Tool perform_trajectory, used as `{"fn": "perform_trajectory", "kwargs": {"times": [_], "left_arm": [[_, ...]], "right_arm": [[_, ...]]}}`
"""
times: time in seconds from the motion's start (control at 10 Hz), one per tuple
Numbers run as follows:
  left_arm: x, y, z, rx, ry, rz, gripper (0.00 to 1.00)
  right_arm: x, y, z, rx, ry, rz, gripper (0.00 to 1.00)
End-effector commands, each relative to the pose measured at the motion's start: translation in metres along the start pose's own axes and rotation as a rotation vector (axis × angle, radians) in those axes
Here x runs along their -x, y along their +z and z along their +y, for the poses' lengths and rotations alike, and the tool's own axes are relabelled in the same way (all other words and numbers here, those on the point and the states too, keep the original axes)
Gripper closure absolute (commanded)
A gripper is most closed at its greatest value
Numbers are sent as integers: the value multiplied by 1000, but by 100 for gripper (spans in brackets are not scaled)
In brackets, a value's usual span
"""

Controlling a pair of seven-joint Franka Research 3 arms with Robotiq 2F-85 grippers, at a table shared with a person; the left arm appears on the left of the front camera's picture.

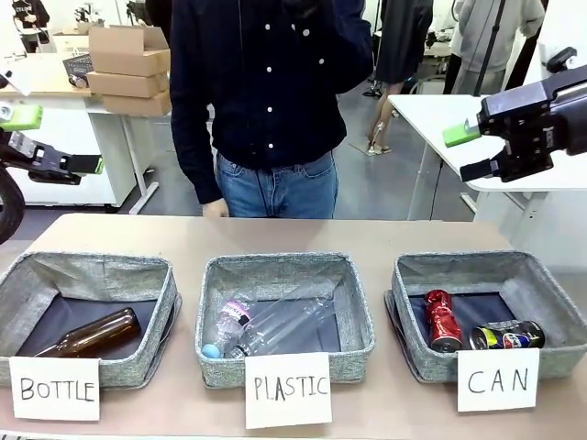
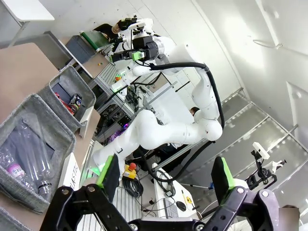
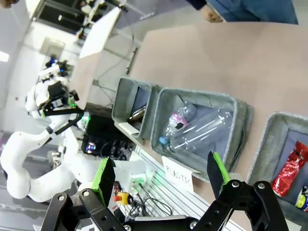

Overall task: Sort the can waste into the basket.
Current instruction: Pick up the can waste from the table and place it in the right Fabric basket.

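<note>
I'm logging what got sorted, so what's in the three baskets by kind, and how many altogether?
Metal cans: 2, a red can and a dark can, both in the CAN basket
Clear plastic bottles: 2, in the PLASTIC basket
Brown glass bottles: 1, in the BOTTLE basket
Total: 5

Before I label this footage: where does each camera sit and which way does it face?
Front view: between the arms, facing the person across three baskets; the left gripper and right gripper are raised.
Left wrist view: sideways past its open fingers toward the other arm.
Right wrist view: down over the table.
All share the plastic bottle basket.
</note>
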State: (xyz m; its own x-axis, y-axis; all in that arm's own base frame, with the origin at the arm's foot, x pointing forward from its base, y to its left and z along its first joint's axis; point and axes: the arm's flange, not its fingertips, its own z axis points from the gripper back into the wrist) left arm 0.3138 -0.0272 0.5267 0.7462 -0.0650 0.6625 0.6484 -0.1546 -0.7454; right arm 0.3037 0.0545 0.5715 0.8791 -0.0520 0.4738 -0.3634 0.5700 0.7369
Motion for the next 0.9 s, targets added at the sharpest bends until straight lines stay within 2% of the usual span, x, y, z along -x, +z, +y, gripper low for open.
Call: {"fn": "perform_trajectory", "kwargs": {"times": [0.0,0.8], "left_arm": [[-3,-3,-4,11,7,-19,0],[-3,-3,-4,11,7,-19,0]], "right_arm": [[-3,2,3,6,17,5,0],[-3,2,3,6,17,5,0]]}}
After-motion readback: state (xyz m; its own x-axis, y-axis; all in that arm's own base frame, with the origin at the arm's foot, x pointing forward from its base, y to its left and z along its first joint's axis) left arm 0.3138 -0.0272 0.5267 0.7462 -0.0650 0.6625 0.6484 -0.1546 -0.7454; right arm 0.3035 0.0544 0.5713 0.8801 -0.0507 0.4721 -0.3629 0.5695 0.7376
